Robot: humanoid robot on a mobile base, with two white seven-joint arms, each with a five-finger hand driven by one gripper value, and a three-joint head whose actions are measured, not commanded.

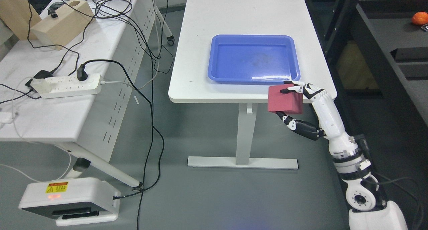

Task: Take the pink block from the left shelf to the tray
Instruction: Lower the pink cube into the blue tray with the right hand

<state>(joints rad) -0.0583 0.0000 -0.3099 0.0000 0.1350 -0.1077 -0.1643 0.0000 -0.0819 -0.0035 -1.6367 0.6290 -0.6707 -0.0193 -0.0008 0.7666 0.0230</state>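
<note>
My right hand [288,103] comes in from the lower right and is shut on a dark pink block [285,99]. Fingers press its top and the thumb its underside. The block hangs in the air just off the front edge of the white table [247,19], at its right end. An empty blue tray [254,58] lies on that table directly beyond the block. My left arm does not show.
A second white table [50,109] at the left carries a power strip [68,86], cables and a wooden box [62,22]. A white device [68,198] stands on the floor below it. Dark shelving [391,39] with an orange object [419,18] lines the right side.
</note>
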